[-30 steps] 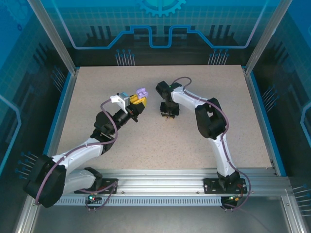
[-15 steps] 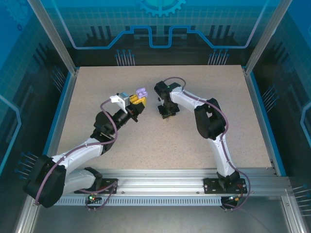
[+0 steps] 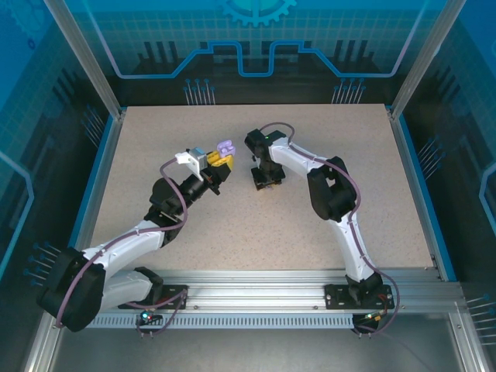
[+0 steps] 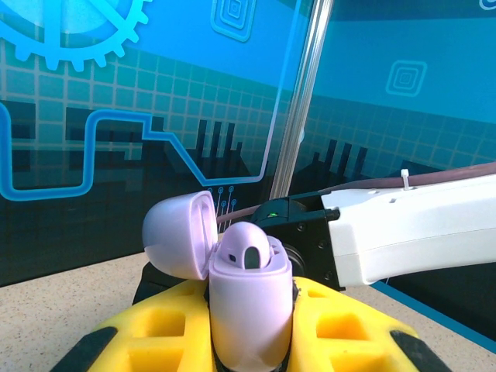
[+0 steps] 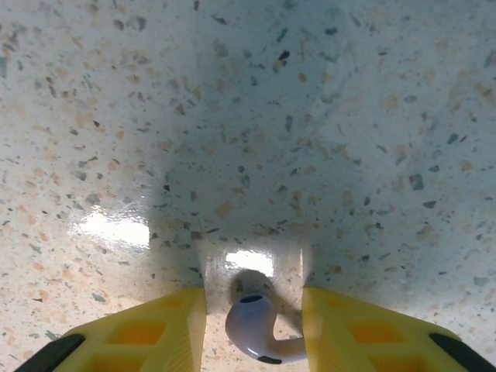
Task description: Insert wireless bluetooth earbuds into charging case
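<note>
The left gripper (image 4: pixel 249 350) is clamped on an open purple charging case (image 4: pixel 249 298), its yellow fingers (image 4: pixel 159 329) pressed against the case's lower body from either side. The case stands upright in the grip, with its rounded lid (image 4: pixel 180 234) swung back to the left and an earbud sitting in its top. From above, that gripper (image 3: pixel 219 163) is raised over the middle of the speckled table (image 3: pixel 155 139).

Just beyond the case, in the left wrist view, the right arm's (image 4: pixel 411 225) white casing crosses the frame in front of the blue back wall (image 4: pixel 116 93).

The right gripper (image 5: pixel 254 310) points straight down at the table, its two yellow fingers (image 5: pixel 155 333) spread apart. A pale purple earbud (image 5: pixel 252 329) sits between them, bulb to the left and stem reaching toward the right-hand finger, with a clear gap on the other side. The bud rests on the tabletop. Seen from overhead, this gripper (image 3: pixel 263 183) is low over the table, near the held case and to its right.
</note>
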Controlling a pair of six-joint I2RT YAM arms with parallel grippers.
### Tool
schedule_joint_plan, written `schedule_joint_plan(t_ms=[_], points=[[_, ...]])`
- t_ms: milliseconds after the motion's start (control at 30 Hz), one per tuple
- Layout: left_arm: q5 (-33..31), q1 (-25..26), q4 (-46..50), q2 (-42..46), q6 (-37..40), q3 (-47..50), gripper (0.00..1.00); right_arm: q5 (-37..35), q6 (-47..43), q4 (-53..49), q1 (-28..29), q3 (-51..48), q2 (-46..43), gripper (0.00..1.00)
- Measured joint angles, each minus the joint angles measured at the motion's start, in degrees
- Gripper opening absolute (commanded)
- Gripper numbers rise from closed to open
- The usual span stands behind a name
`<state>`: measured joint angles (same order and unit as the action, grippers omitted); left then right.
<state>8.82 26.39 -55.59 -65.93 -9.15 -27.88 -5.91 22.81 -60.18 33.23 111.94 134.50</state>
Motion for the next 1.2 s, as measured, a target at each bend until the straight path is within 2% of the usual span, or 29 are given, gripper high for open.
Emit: schedule_joint_plan(t_ms=[700,1200], points=[[0.0,0.0,0.0,0.5,0.0,0.0,0.0,1.9,6.2,-0.6,1.5,-0.7,-0.8,0.36],[0.0,0.0,0.3,0.8,0.0,0.0,0.0,-2.1,6.1,-2.9,1.5,0.4,-0.6,0.34]])
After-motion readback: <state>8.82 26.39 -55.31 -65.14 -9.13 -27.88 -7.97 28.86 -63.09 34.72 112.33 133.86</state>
